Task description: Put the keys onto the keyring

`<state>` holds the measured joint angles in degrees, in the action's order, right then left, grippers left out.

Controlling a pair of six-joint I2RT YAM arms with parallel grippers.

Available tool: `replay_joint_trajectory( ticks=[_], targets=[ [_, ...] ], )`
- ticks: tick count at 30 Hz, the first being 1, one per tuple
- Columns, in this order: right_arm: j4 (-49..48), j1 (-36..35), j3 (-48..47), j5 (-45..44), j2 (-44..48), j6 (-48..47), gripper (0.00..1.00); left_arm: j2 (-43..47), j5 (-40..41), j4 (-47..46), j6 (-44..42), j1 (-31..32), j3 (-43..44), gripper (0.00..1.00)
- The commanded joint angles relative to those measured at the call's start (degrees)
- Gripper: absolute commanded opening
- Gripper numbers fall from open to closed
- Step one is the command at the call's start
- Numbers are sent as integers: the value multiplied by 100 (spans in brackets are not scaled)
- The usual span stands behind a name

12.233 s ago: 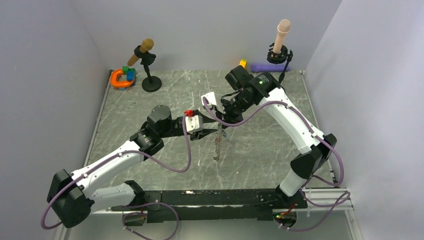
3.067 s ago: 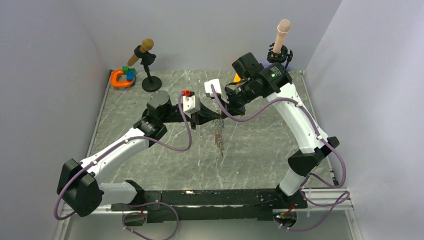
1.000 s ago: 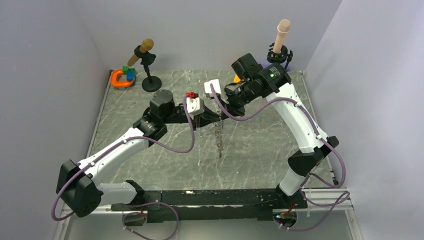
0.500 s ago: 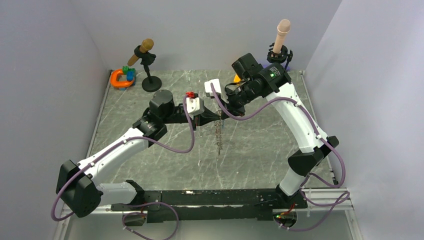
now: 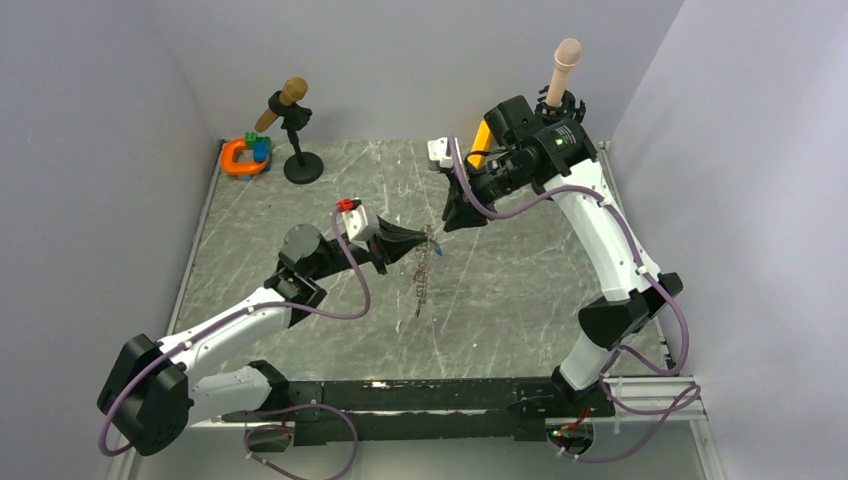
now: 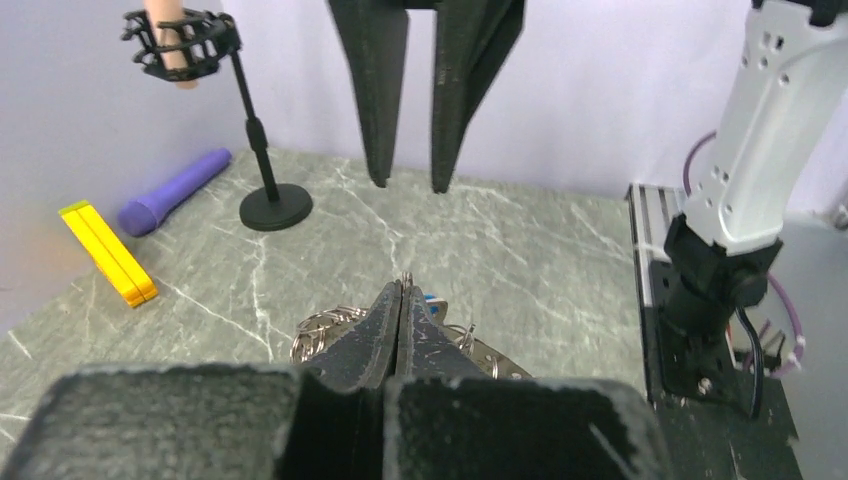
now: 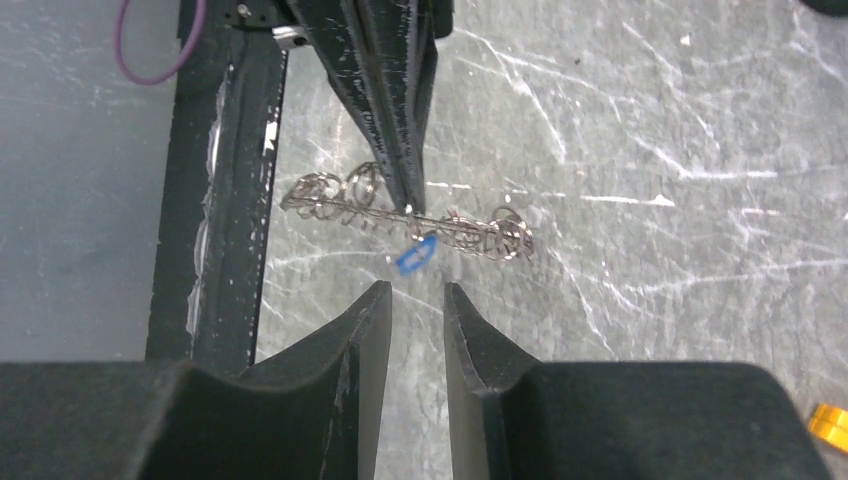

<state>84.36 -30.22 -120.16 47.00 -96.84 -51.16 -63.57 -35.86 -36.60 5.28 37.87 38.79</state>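
left claw [image 5: 424, 240] pinching the keyring [image 7: 345, 192], i see a blue key [image 7: 412, 254] dangling from it, right claw [image 7: 414, 292] farther off, fingers slightly parted, empty

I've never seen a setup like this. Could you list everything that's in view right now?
keyring: one, grey metal, mid-table, pinched by the left gripper
key: one visible, blue, right beside the keyring; whether it is threaded on is unclear
C-shaped toy: one, orange, with blue and green blocks on it, far left corner
brown microphone: one, on a black stand, far left
beige microphone: one, on a black stand, far right
purple microphone: one, lying near the far edge
block: one, yellow, long, beside the purple microphone
table: one, grey marbled
left gripper: black, shut on the keyring
right gripper: black, open, empty, facing the key
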Motion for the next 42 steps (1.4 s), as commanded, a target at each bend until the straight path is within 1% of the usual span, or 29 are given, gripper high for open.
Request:
replay_joint_trajectory(
  ticks=[1,5,9,10,15,21,24,26,28,29,30,31,33,35,39,42],
  targets=[
    [-416,18,202,682,315,-146,31,127,994,-2635,1265,1,-382,0],
    [-924,59,595,1008,531,-1,32,-152,1479,-4065,1827,0,-708,0],
    [-1281,210,620,1276,535,255,33,-684,1644,-5642,2201,0,-810,0],
    [-1349,294,606,1403,528,378,34,-827,1693,-5873,2280,1,-787,0],
    [-1755,677,-160,1873,362,1019,34,-1165,1526,-5902,2249,-11,-250,0],
    [-2350,1096,-468,2164,244,1793,34,-1511,1365,-5885,1982,-66,675,0],
    [-2886,1534,-611,2640,207,2514,34,-1715,1252,-5892,2030,-125,1091,0],
    [-3437,1803,-615,3008,212,3148,34,-1803,1151,-5878,2076,-174,1272,0],
    [-4320,1990,-334,3375,280,4082,34,-1852,1028,-5872,2151,-208,1391,0],
    [-5133,2036,-118,3512,359,4562,33,-1871,963,-5868,2198,-231,1420,0],
    [-5878,2045,371,3558,554,5335,33,-1877,865,-5832,2262,-270,1436,0],
    [-6379,2053,563,3638,594,5758,33,-1878,775,-5778,2318,-304,1461,0],
    [-6721,2018,696,3729,584,6150,32,-1901,552,-5728,2434,-368,1498,0],
    [-6992,1933,947,3761,638,6320,32,-1930,354,-5766,2567,-440,1517,0],
    [-7075,1764,1431,3950,775,6314,33,-1894,56,-5680,2635,-544,1483,0],
    [-6919,1658,1625,3934,859,6151,34,-1882,-72,-5620,2679,-594,1490,0]
  ],
)
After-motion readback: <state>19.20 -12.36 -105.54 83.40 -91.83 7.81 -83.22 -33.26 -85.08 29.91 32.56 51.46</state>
